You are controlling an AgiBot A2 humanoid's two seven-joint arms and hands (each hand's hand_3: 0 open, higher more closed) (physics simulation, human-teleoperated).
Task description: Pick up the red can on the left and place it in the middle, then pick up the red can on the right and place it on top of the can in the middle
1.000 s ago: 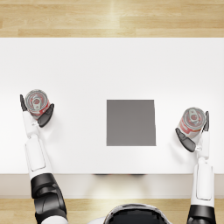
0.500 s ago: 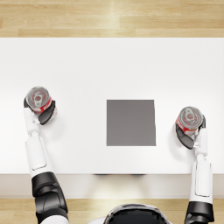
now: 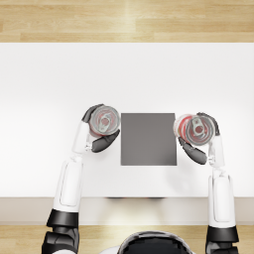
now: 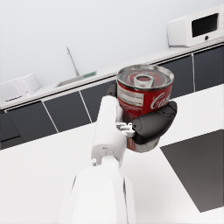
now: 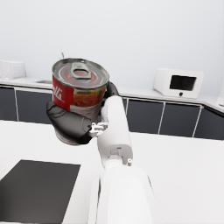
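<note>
The left hand (image 3: 97, 134) is wrapped around a red can (image 3: 104, 121), dark fingers curling round its side so the can stays upright with its silver pull-tab lid facing up. In the left wrist view the same hand (image 4: 146, 127) clamps the left can (image 4: 142, 98) around the lower part of its red label, and the can is clear of the white table (image 4: 39, 175), lifted above it. From overhead this can sits just beside the left edge of the dark square mat (image 3: 148, 139) that marks the middle, not yet over it. The right hand (image 3: 201, 141) grips the second red can (image 3: 196, 127) in the same way, fingers closed round its body, holding it just beside the mat's right edge. The right wrist view shows that hand (image 5: 76, 124) holding the right can (image 5: 80, 89) raised off the table too. The left can appears to be held level, but the right can is tilted. Judging by the task, the left can goes onto the mat first, so the right can likely waits at the side until then. Behind the table (image 3: 49, 74) a counter carries a microwave (image 5: 178, 83) and a sink tap (image 4: 72, 61).
</note>
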